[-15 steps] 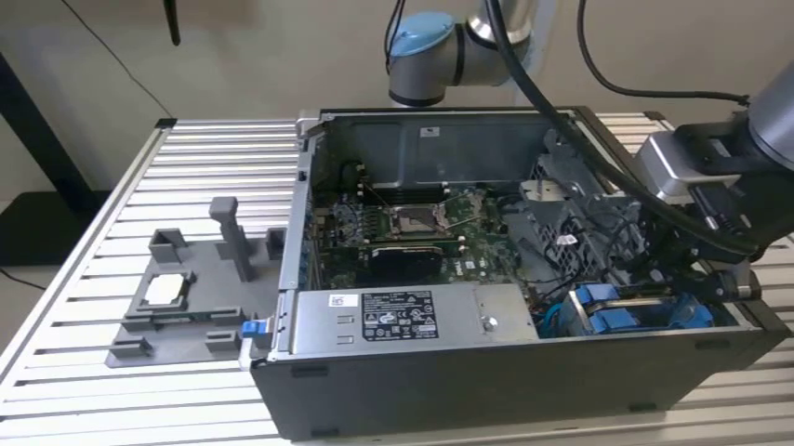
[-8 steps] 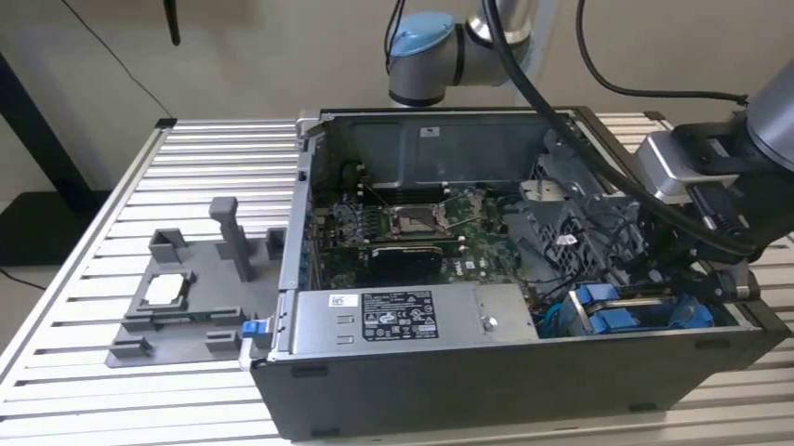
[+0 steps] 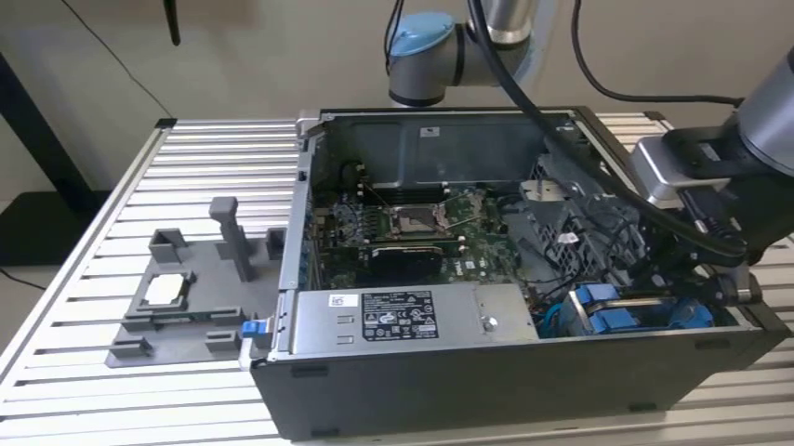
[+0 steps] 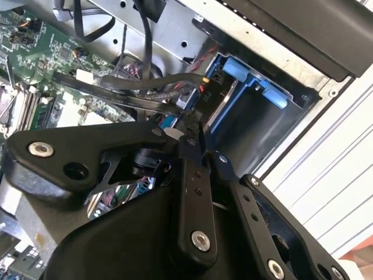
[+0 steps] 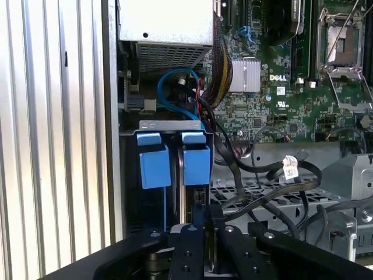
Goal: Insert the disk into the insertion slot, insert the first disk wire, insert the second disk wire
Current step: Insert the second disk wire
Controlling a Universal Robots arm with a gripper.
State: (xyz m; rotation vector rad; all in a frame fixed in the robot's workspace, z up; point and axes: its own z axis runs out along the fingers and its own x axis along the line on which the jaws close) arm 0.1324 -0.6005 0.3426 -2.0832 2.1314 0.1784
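Black pincer (image 4: 195,137) linkage fills the lower half of the second wrist view and the bottom edge of the first, fingers drawn narrow, almost together. Their tips sit at a small connector with dark cable at mid-frame in the second wrist view; whether they truly pinch it, cannot tell for certain.

Insertion slot (image 5: 175,125) lies at centre-left of the first wrist view, blue tabs showing, just beyond the pincer. In the exterior view it sits at lower right, inside the open computer case (image 3: 410,390) on the slatted tabletop (image 3: 149,186). Disk (image 5: 195,166) appears already seated in the slot: blue carrier frame visible end-on, metal body hidden inside.

Loose black wires (image 5: 274,181) curl across the case floor at centre-right of the first wrist view, near the slot. Circuit board (image 5: 280,81) occupies the upper right.

Judgement on handling: the wires are soft, light and springy, so they will twist if held by the cord. Better to take hold on the stiff plug body. Plug pins likely fragile; push straight. Disk itself stiff, moderately heavy, best gripped by its plastic frame edges.
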